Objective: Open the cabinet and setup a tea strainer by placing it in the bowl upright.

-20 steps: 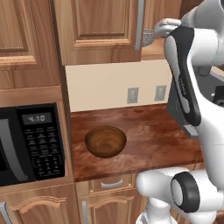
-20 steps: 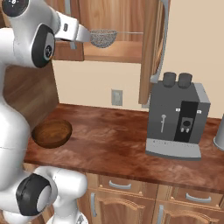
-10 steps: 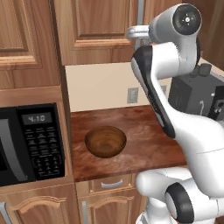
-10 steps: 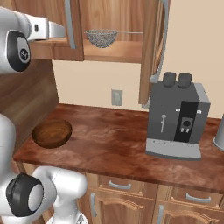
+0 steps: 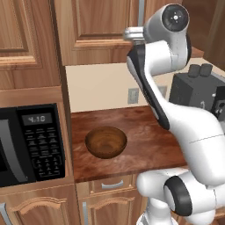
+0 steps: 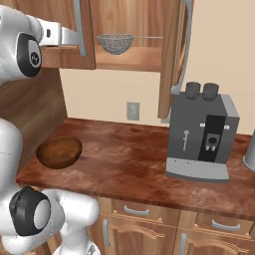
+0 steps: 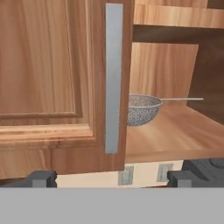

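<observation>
The cabinet (image 6: pixel 172 55) has its right door swung open and its left door (image 7: pixel 48 65) shut. On the shelf inside lies the tea strainer (image 6: pixel 115 43), a silvery mesh basket with its wire handle pointing right; the hand view also shows the tea strainer (image 7: pixel 142 109) just past the left door's edge. My gripper (image 7: pixel 111 179) is open and holds nothing. It faces the left door's grey bar handle (image 7: pixel 113 78) from a short distance. The dark wooden bowl (image 5: pixel 105 141) sits empty on the counter below, the same bowl (image 6: pixel 59 151) at the counter's left end.
A black microwave (image 5: pixel 30 145) stands left of the bowl. A grey and black coffee machine (image 6: pixel 201 132) stands on the counter's right part, below the open door. Wall outlets (image 6: pixel 132 110) are on the backsplash. My arm (image 5: pixel 162 79) rises over the counter.
The hand has swung left from the right door's side to in front of the left door, and the elbow has risen. The gripper stays open. Strainer and bowl have not moved.
</observation>
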{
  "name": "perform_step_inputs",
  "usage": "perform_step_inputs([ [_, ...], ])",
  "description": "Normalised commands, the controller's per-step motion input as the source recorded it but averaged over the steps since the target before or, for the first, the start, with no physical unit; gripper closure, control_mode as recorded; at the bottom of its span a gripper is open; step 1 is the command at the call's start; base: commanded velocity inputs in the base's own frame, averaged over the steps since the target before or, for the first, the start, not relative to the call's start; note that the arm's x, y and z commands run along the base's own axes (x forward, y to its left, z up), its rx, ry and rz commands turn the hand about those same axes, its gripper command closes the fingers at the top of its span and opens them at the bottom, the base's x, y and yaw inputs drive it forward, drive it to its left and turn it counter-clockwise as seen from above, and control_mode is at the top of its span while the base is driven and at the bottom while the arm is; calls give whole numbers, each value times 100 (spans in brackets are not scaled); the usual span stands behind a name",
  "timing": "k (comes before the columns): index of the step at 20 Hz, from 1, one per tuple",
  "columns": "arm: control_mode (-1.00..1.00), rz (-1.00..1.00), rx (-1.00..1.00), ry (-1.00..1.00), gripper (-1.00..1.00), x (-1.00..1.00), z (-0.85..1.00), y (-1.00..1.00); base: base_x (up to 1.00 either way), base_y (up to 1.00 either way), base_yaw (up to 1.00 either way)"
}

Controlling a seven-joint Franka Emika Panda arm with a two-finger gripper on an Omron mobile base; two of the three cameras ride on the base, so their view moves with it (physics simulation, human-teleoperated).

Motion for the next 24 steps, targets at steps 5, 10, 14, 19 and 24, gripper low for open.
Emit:
perform_step_inputs([
  [5, -100, 0, 7, 20, -100, 30, 10, -3, 0, 0, 0],
  [10, -100, 0, 0, 0, -100, 9, -3, -3, 0, 0, 0],
  [14, -100, 0, 0, -3, -100, 19, -18, -18, 0, 0, 0],
  [19, -100, 0, 0, 0, -100, 34, -4, -19, 0, 0, 0],
  [24, -100, 1, 0, 0, -100, 36, 0, 0, 0, 0, 0],
])
